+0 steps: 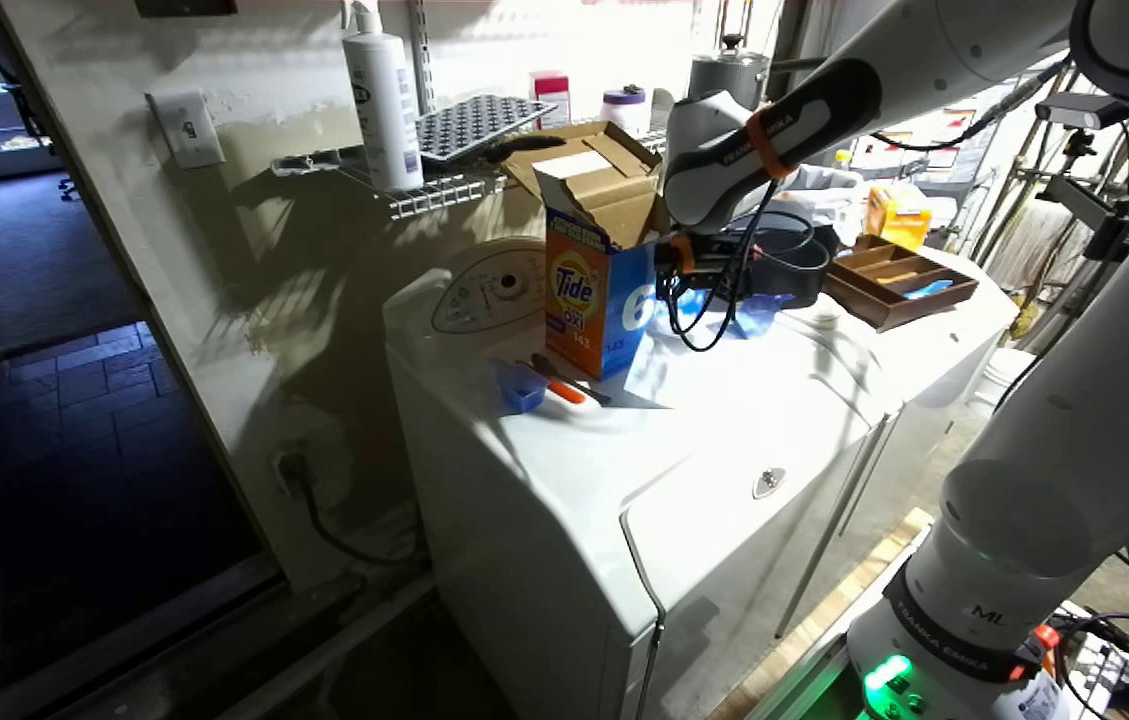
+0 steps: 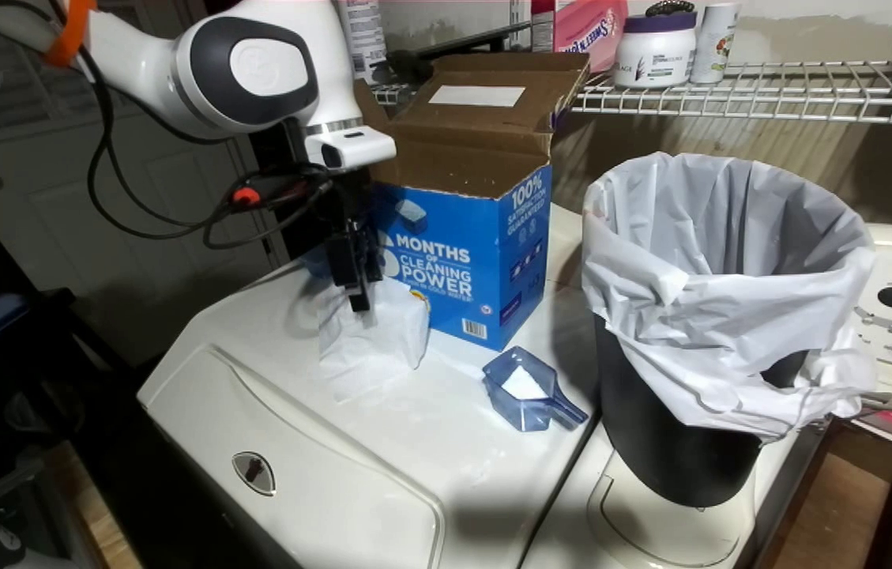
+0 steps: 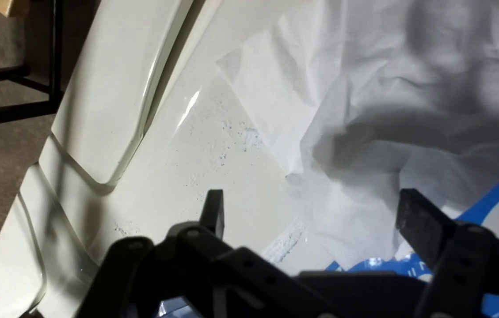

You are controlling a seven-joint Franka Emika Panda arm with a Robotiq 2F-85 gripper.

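Pale appliance top (image 3: 253, 194) is spread beneath the gripper (image 3: 313, 210), whose fingers are parted widely, as shown in the wrist view. Below the fingertips, a crumpled white sheet (image 3: 355, 145) is heaped in peaks; one finger is placed over the sheet, the other over the powder-specked top, and the sheet's loose edge is run through the gap between them. Whether the sheet is touched cannot be told. Close beside the fingers, a blue detergent box (image 2: 446, 261) is stood upright, room being limited on that side by its wall; its open flaps (image 2: 548, 103) are raised higher than the fingertips. Away from the box, a stretch of top is left between the fingers and a lid seam (image 3: 172, 66), beyond which the outer edge (image 3: 70, 110) is met, above the floor (image 3: 1, 176). Well apart from the fingers, in an exterior view, a blue scoop (image 2: 532, 415) is laid near the box, with white powder (image 2: 525, 383) held in it. Farther from the fingers, a black bin (image 2: 667, 442) is stood, its rim overhung by a white liner (image 2: 738, 340).
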